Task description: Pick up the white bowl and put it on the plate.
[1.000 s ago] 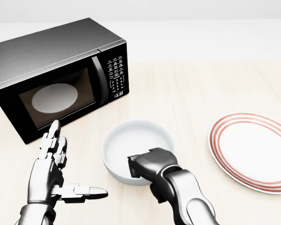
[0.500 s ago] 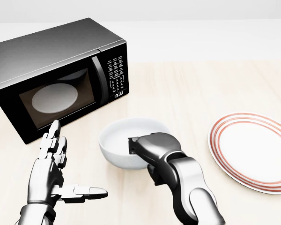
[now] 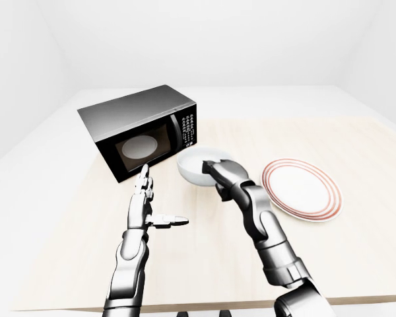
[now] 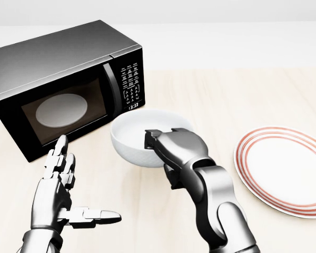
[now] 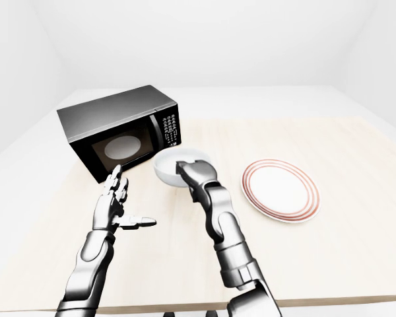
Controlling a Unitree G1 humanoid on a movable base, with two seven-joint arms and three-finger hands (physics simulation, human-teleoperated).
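The right robot hand point(image 4: 166, 143) pinches the near rim of the round white ceramic-looking bowl point(image 4: 137, 136), which appears lifted off the pale wooden bench point(image 4: 216, 100), just beside the black microwave oven point(image 4: 63, 84). The red-ringed white plate point(image 4: 284, 168) lies well apart to the right. The left robot hand point(image 4: 60, 192) hovers empty, fingers spread. The bowl looks rigid, smooth and probably slippery; a one-sided rim grip may let it tilt.
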